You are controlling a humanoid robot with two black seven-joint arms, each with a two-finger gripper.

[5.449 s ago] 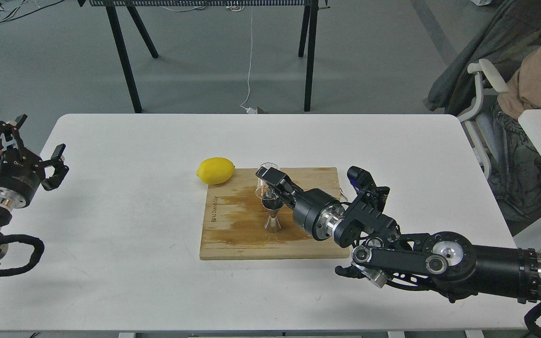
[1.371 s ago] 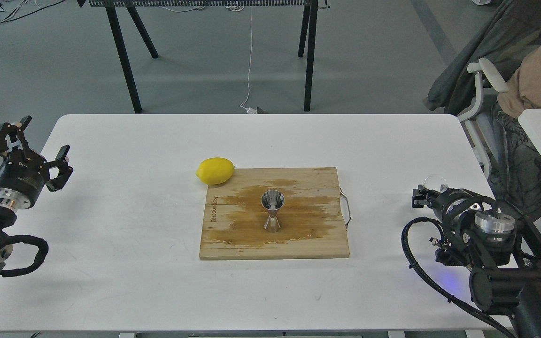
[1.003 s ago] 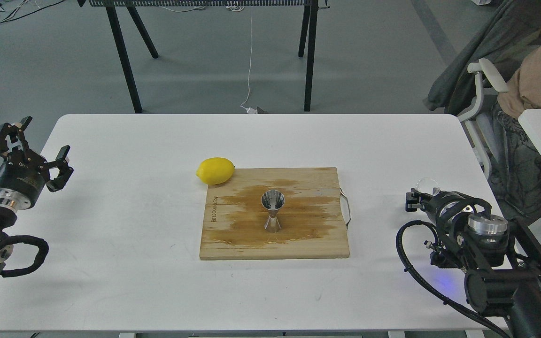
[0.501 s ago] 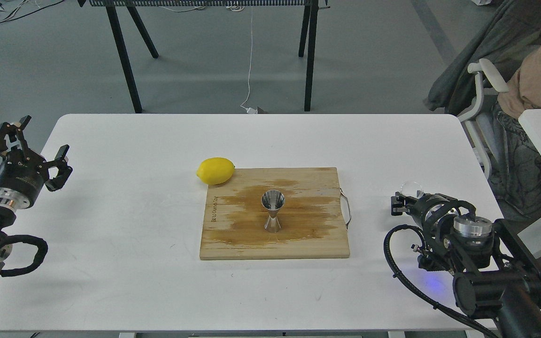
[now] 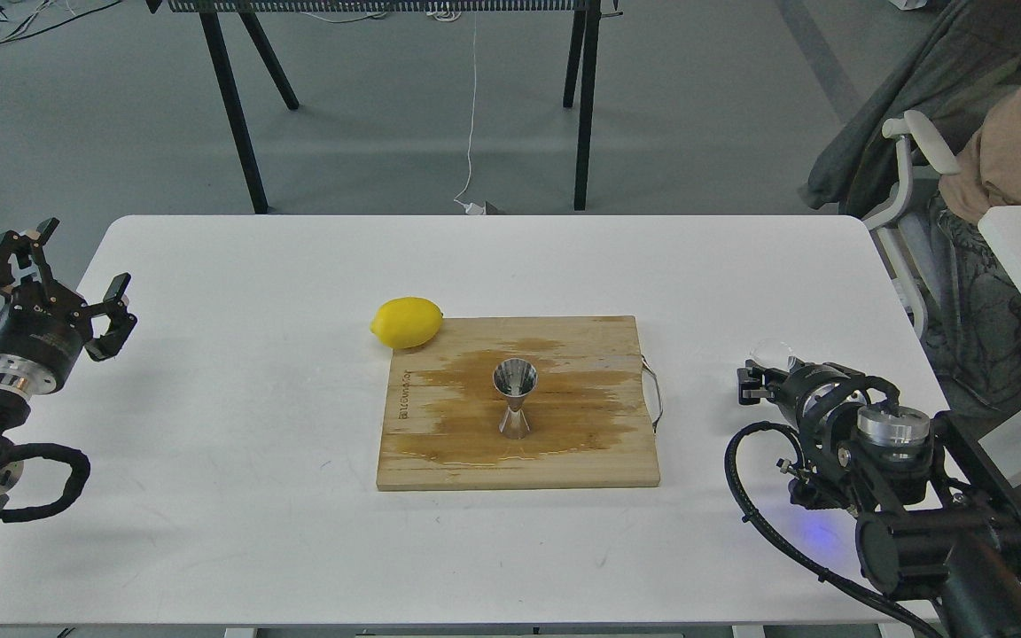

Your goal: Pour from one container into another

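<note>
The clear glass cup (image 5: pixel 774 353) sits at the tip of the right pincer (image 5: pixel 763 377), out near the right edge of the white bench (image 5: pixel 236 425), well apart from the wooden cutting board (image 5: pixel 440 443). Only a rounded bit of the glass shows above the dark fingers, and from here I cannot tell whether the pincer is clamped on it or merely beside it, nor which way the cup's mouth points. The steel jigger (image 5: pixel 515 399) stands upright in the middle of the board, its long axis vertical, the wider open cone facing up and its narrow waist below. Around its foot the wood is darkened by a wet brown stain that spreads across the board. A lemon (image 5: pixel 406 322) lies on the bench touching the board's far left corner, its long axis running roughly left to right. A thin metal handle (image 5: pixel 652 394) juts from the board's right side. The left pincer (image 5: pixel 54 283) hovers over the bench's left edge with its fingers spread apart, holding nothing. Beyond the bench lies a grey floor (image 5: pixel 386 115) with black table legs (image 5: pixel 231 106) and a white cable (image 5: pixel 472 115), and at the far right a chair (image 5: pixel 909 168) draped with dark cloth.
</note>
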